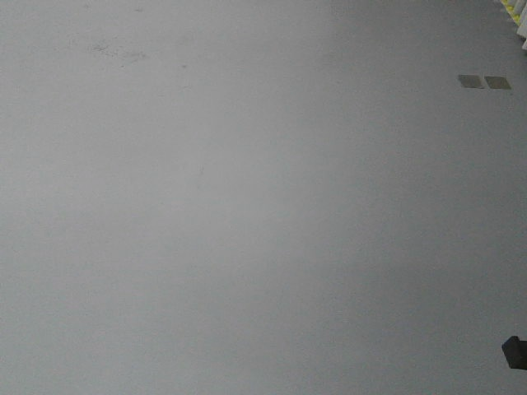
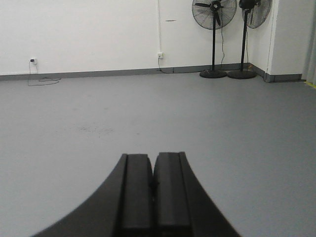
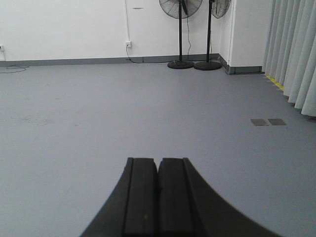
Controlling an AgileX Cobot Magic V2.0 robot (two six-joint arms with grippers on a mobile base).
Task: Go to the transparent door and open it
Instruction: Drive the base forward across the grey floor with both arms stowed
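Since the door is not in sight yet, it is best to roll slowly over the floor (image 1: 247, 206) and turn to find it. The left gripper (image 2: 153, 185) and right gripper (image 3: 158, 187) are squeezed closed, holding nothing.

bare grey floor (image 3: 148, 108), white wall (image 2: 89, 34), two pedestal fans (image 2: 213, 39), curtains (image 3: 296, 49)

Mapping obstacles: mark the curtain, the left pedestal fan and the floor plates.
Curtain (image 3: 296, 49), right wrist view, middle folds.
Left pedestal fan (image 3: 180, 64), right wrist view, round base.
Floor plates (image 3: 259, 122), right wrist view, left plate.
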